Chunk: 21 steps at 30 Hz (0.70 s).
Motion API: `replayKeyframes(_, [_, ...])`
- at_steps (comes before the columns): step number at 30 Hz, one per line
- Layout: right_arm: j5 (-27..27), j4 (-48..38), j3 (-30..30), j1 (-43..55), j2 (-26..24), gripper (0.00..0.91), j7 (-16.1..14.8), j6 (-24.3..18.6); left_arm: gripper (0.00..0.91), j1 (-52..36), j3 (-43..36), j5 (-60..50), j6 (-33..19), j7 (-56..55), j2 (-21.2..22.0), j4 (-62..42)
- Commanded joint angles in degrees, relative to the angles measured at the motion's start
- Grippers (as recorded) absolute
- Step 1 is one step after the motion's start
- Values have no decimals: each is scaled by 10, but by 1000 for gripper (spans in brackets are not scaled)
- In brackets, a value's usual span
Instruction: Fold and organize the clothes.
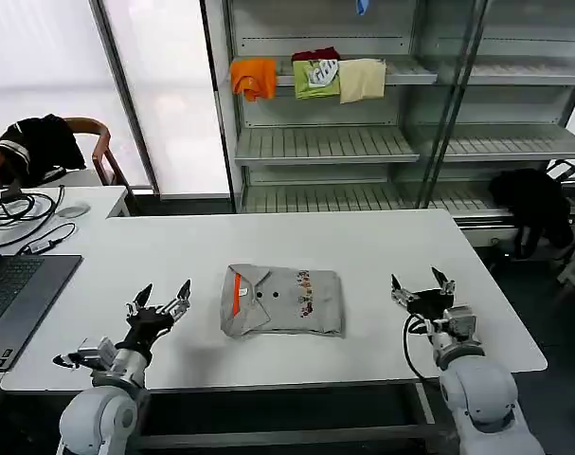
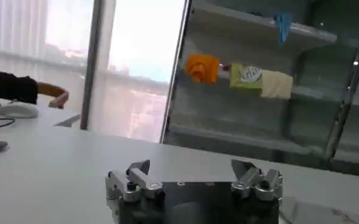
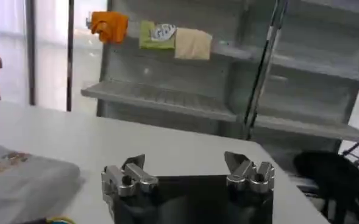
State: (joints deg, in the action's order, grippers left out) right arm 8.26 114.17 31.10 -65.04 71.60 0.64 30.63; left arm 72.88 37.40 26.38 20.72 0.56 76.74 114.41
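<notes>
left gripper [image 1: 161, 298] low, jaws spread, right gripper [image 1: 421, 282] low, jaws spread, both arms moving

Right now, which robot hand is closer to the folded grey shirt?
The left gripper, slightly. It sits just beside the collar edge of the folded shirt, fingers open. The right gripper is farther off on the other side, also open.

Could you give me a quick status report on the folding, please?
Left claw open, right claw open, both flanking. Grey shirt folded, mid-table. Nothing in the way.
</notes>
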Motion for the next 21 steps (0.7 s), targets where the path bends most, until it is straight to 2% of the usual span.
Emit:
replayKeyframes(1, [7, 2, 31, 16, -17, 907, -6, 25, 907, 19, 20, 45, -4, -8, -2, 4])
replayKeyframes(5, [-3, 2, 22, 13, -14, 907, -12, 24, 907, 25, 27, 66, -7, 5, 0, 4])
replayKeyframes(11, [36, 13, 22, -2, -10, 907, 2, 25, 907, 30, 34, 69, -3, 24, -2, 14])
replayKeyframes(17, [53, 26, 32, -18, -15, 907, -15, 25, 907, 35, 33, 64, 16, 48, -1, 27])
replayKeyframes(21, [60, 33, 33, -21, -18, 907, -10, 25, 907, 28, 26, 63, 11, 42, -2, 23])
